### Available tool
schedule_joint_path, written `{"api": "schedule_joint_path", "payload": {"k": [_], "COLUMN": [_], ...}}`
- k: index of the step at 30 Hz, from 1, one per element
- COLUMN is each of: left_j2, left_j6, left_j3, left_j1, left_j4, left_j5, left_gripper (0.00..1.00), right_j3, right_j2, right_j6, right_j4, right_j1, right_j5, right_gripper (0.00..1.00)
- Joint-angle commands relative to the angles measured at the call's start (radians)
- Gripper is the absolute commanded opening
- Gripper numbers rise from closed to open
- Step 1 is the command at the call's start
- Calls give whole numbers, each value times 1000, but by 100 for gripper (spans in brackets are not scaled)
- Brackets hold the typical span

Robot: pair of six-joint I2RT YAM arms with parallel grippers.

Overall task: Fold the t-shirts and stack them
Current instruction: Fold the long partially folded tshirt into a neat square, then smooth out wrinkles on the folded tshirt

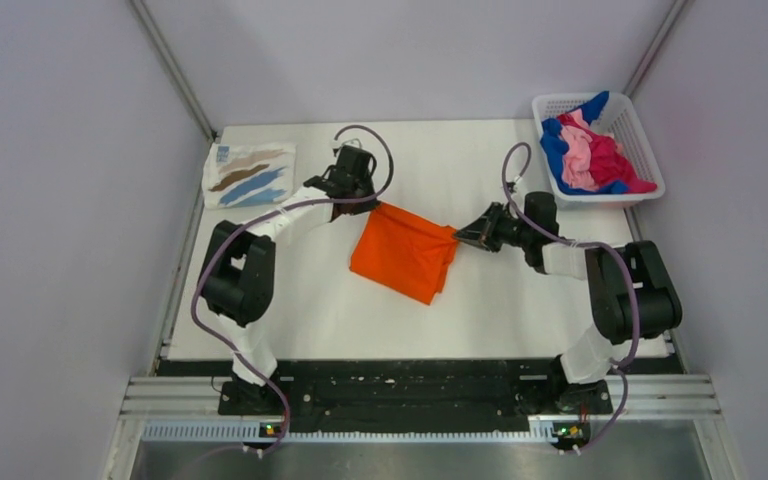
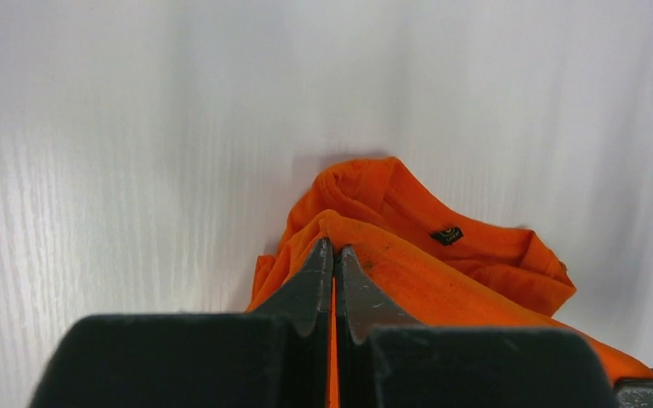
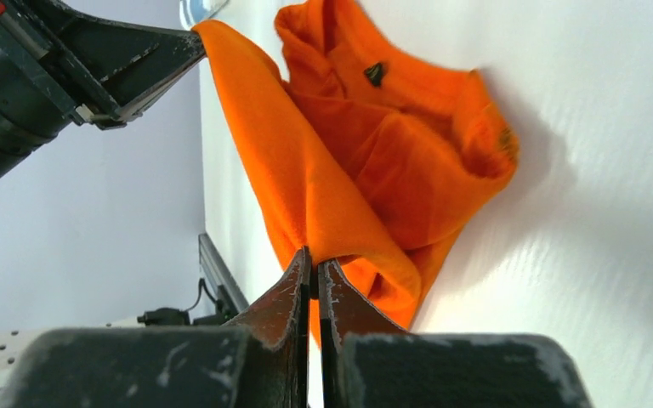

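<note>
From above: the orange t-shirt (image 1: 405, 252) lies mid-way across the table (image 1: 520, 310), held between the left gripper (image 1: 373, 203) at its far corner and the right gripper (image 1: 457, 236) at its right edge; left wrist: jaws pinched tight on a thin cloth edge, neck label (image 2: 447, 235) visible beyond; right wrist: its jaws likewise clamped, and here too the lifted edge looks taut, body bunched beneath; pulling harder could slip either slim pinch.

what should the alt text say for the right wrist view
The right fingers, shut and seen close up, pinch an edge of the orange t-shirt, with the cloth stretched up to the left fingers, which clamp another corner at upper left. The rest of the shirt, its small black label showing, lies bunched on the white table.
</note>
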Motion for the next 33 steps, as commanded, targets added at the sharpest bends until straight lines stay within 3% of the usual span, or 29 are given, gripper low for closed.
{"api": "schedule_joint_path", "payload": {"k": [1, 3, 4, 7, 8, 9, 13, 15, 18, 21, 25, 33], "left_j2": [66, 99, 122, 147, 142, 131, 64, 31, 13, 38, 101, 288], "left_j6": [21, 14, 8, 23, 31, 38, 57, 64, 60, 58, 49, 71], "left_j3": [100, 133, 161, 248, 264, 269, 216, 158, 83, 78, 115, 246], "left_j1": [25, 30, 32, 37, 36, 36, 35, 35, 33, 30, 26, 28], "left_j4": [16, 7, -12, -69, -73, -71, -36, 3, 62, 86, 99, 47], "left_j5": [-9, -2, 0, 39, 58, 80, 184, 255, 392, 457, 464, 436], "left_gripper": [0, 0, 8, 60, 72, 77, 84, 86, 88, 89, 89, 89], "right_j3": [74, 94, 104, 148, 162, 174, 166, 152, 130, 115, 147, 206], "right_j2": [64, 93, 104, 103, 90, 70, -56, -120, -188, -206, -147, 53], "right_j6": [-19, -14, -12, -35, -50, -69, -130, -164, -197, -186, -175, -185], "right_j4": [61, 71, 78, 38, 6, -34, -170, -226, -278, -224, -166, -131], "right_j1": [-34, -45, -50, -53, -54, -53, -48, -26, 35, 113, 180, 183], "right_j5": [5, 15, 21, 49, 68, 103, 230, 271, 303, 275, 235, 234], "right_gripper": [3, 9, 11, 34, 43, 49, 75, 97, 99, 99, 99, 99]}}
